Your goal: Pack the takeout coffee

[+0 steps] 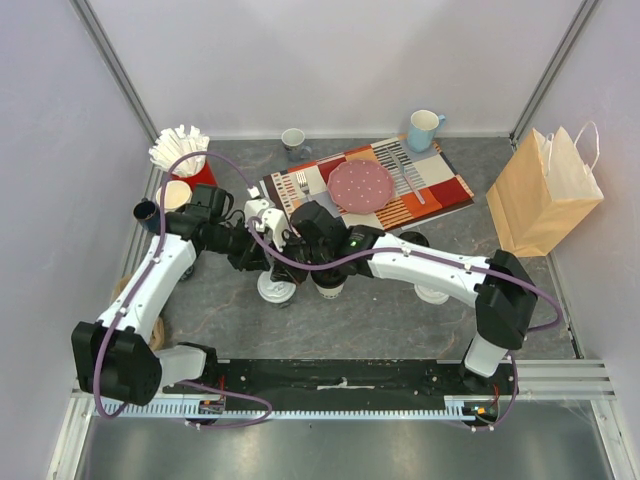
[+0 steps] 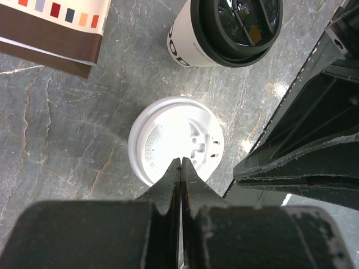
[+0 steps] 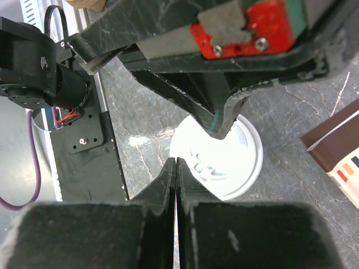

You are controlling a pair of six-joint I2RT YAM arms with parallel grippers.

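Note:
The black cup with the white lid (image 1: 276,289) stands on the grey table, its lid filling the left wrist view (image 2: 168,140) and the right wrist view (image 3: 224,159). The cream-white cup with the black lid (image 1: 328,285) stands right beside it, at the top of the left wrist view (image 2: 230,28). My left gripper (image 1: 268,258) (image 2: 180,163) is shut and empty, hovering just above the white lid. My right gripper (image 1: 305,262) (image 3: 176,162) is also shut and empty, over the same lid's edge, very close to the left gripper's fingers (image 3: 224,115).
A brown paper bag (image 1: 545,190) stands at the right. A striped placemat (image 1: 440,190) carries a pink plate (image 1: 360,185) and a fork. Mugs (image 1: 423,128) (image 1: 293,140) stand at the back. Spare cups (image 1: 177,193) and a red holder (image 1: 190,165) are at the left.

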